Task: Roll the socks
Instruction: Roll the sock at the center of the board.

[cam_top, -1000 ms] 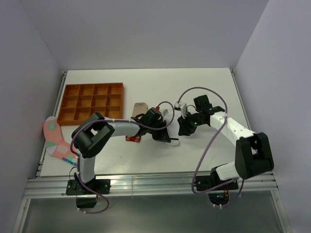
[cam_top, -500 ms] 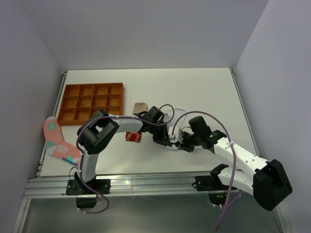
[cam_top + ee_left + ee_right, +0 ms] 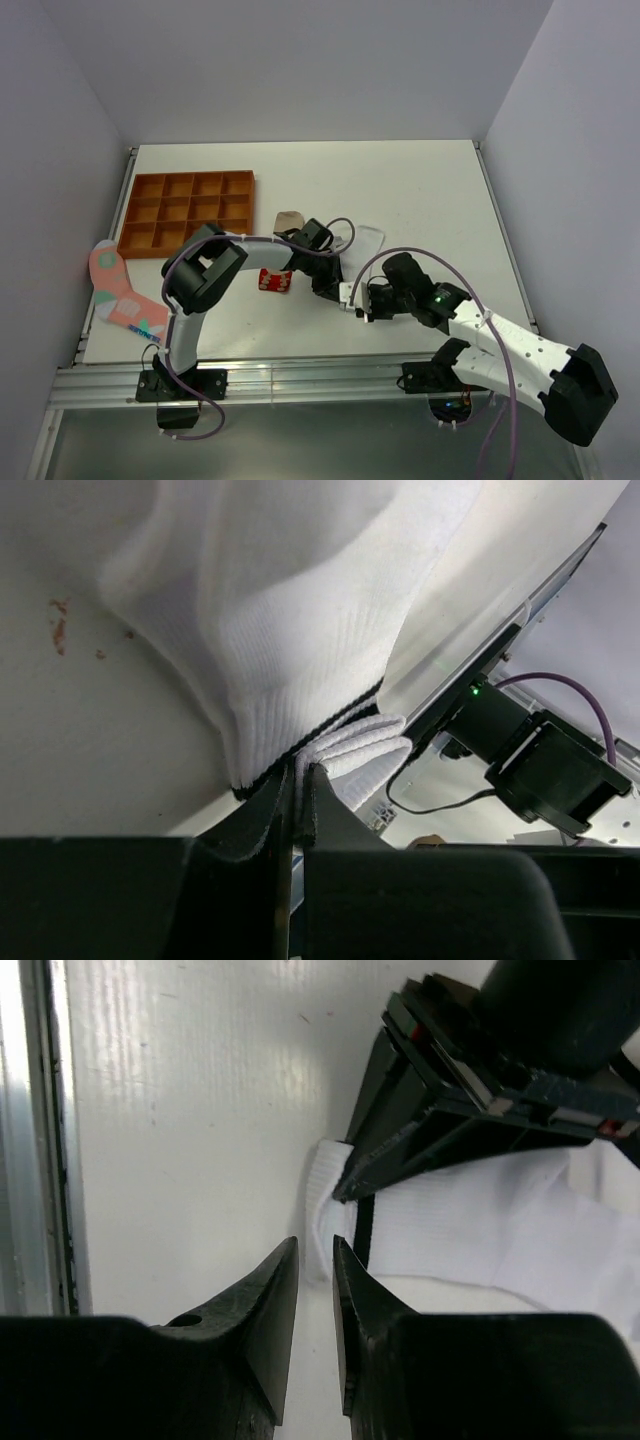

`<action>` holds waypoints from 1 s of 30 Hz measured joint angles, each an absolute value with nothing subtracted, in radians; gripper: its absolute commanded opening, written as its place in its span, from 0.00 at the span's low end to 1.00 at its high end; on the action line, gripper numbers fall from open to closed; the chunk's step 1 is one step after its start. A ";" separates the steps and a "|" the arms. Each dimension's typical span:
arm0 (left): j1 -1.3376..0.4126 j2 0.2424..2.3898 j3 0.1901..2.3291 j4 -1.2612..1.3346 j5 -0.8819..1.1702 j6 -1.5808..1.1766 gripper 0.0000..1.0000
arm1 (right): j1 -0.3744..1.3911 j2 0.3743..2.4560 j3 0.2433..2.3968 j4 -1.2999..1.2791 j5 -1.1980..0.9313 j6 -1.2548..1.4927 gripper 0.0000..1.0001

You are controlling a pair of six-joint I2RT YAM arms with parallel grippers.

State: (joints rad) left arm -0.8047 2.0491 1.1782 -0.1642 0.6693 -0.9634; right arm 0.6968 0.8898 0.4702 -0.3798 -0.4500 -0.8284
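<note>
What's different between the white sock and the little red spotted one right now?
The white sock is plain white with a dark line at its cuff; the red sock has white spots. The white sock lies stretched out; the red sock is bunched into a small lump. The left gripper pinches the white sock's cuff; no gripper holds the red sock. Both rest on the table.

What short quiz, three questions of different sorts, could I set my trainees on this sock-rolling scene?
1. True or false: the left gripper pinches the white sock at its cuff.
2. Where is the red spotted sock? A in the orange tray; B on the table; C on the floor.
3. Which sock lies just right of the orange tray?
Key: 1 true; 2 B; 3 the beige sock.
</note>
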 measured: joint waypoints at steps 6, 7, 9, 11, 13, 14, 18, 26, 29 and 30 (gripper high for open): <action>-0.788 2.067 1.195 -0.202 0.707 -0.963 0.00 | 0.792 0.896 0.457 -0.381 -0.424 -0.836 0.27; -0.785 2.072 1.201 -0.211 0.714 -0.963 0.00 | 0.806 0.900 0.449 -0.377 -0.417 -0.836 0.27; -0.782 2.079 1.212 -0.230 0.721 -0.962 0.00 | 0.839 0.916 0.427 -0.367 -0.397 -0.836 0.27; -0.779 2.081 1.220 -0.252 0.722 -0.956 0.00 | 0.867 0.937 0.401 -0.351 -0.375 -0.836 0.26; -0.778 2.083 1.226 -0.268 0.722 -0.953 0.00 | 0.885 0.957 0.388 -0.340 -0.354 -0.836 0.25; -0.777 2.086 1.231 -0.276 0.723 -0.951 0.00 | 0.891 0.968 0.384 -0.328 -0.344 -0.836 0.25; -0.776 2.091 1.242 -0.292 0.729 -0.940 0.01 | 0.897 0.988 0.379 -0.267 -0.305 -0.839 0.28; -0.775 2.092 1.242 -0.302 0.733 -0.929 0.00 | 0.897 1.011 0.371 -0.176 -0.264 -0.847 0.29; -0.774 2.092 1.242 -0.303 0.735 -0.927 0.00 | 0.899 1.036 0.371 -0.156 -0.250 -0.850 0.29; -0.774 2.092 1.242 -0.304 0.735 -0.926 0.00 | 0.899 1.042 0.371 -0.149 -0.247 -0.850 0.29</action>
